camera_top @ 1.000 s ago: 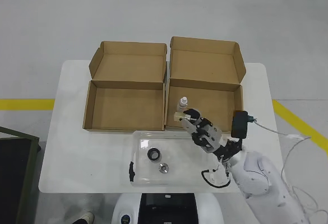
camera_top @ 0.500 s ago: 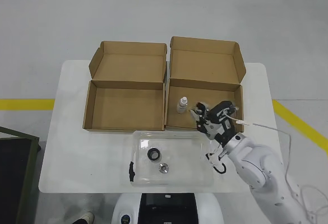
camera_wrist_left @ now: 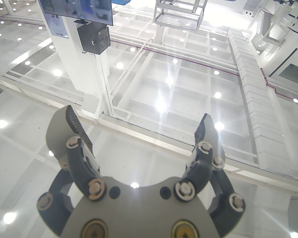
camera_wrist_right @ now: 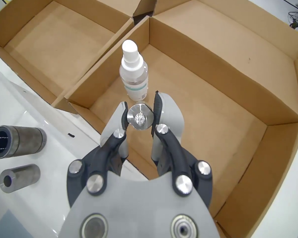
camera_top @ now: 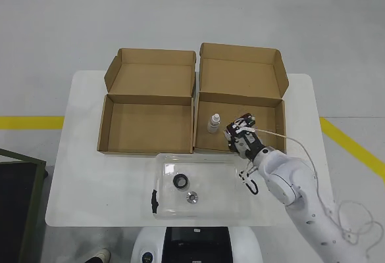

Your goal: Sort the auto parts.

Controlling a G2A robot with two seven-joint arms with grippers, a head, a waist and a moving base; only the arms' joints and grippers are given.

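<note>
My right gripper (camera_wrist_right: pixel 140 115) (camera_top: pixel 237 135) is shut on a small shiny metal cylinder (camera_wrist_right: pixel 140 119), held over the near part of the right cardboard box (camera_top: pixel 264 125) (camera_wrist_right: pixel 238 95). A clear spray bottle with a white cap (camera_wrist_right: pixel 133 71) (camera_top: pixel 214 123) stands upright in that box, just beyond the gripper. In the clear plastic tray (camera_top: pixel 218 200) lie a dark bearing sleeve (camera_top: pixel 181 181) (camera_wrist_right: pixel 16 141) and a smaller grey metal bushing (camera_top: pixel 192 197) (camera_wrist_right: pixel 19 177). My left gripper (camera_wrist_left: pixel 139 130) is open, pointing up at a ceiling, holding nothing.
The left cardboard box (camera_top: pixel 146 128) (camera_wrist_right: pixel 52 38) stands open beside the right one, both with lids folded back. A small black item (camera_top: pixel 154 200) lies at the tray's left edge. White table (camera_top: pixel 93 177) around the boxes.
The right arm carried the metal cylinder lower and a little to the right, still over the right box, and the wrist turned.
</note>
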